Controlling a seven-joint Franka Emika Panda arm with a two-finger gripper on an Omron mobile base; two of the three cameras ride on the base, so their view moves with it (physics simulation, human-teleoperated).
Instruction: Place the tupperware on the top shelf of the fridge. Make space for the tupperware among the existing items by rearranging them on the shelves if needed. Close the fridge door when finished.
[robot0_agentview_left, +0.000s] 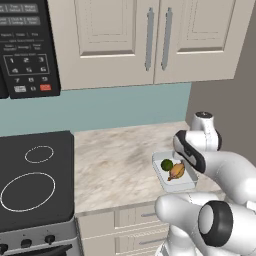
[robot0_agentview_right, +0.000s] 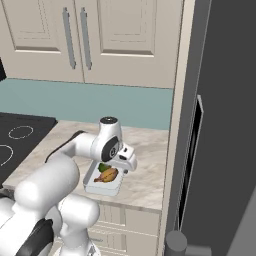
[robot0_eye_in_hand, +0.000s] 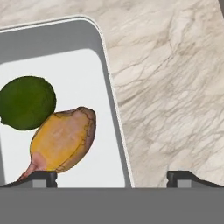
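Marble-look bench (robot0_agentview_left: 110, 165) by the grey fridge (robot0_agentview_right: 220, 125) holds the shallow clear-white tupperware tray (robot0_eye_in_hand: 114, 111), looks light, stiff and slick, so I'd pinch its thin side wall, which the open jaws of the gripper (robot0_eye_in_hand: 113, 177) straddle.

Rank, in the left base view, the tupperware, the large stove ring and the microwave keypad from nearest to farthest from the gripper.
1. tupperware, on the counter directly beneath the gripper.
2. large stove ring, far left on the cooktop.
3. microwave keypad, upper left, on the wall.
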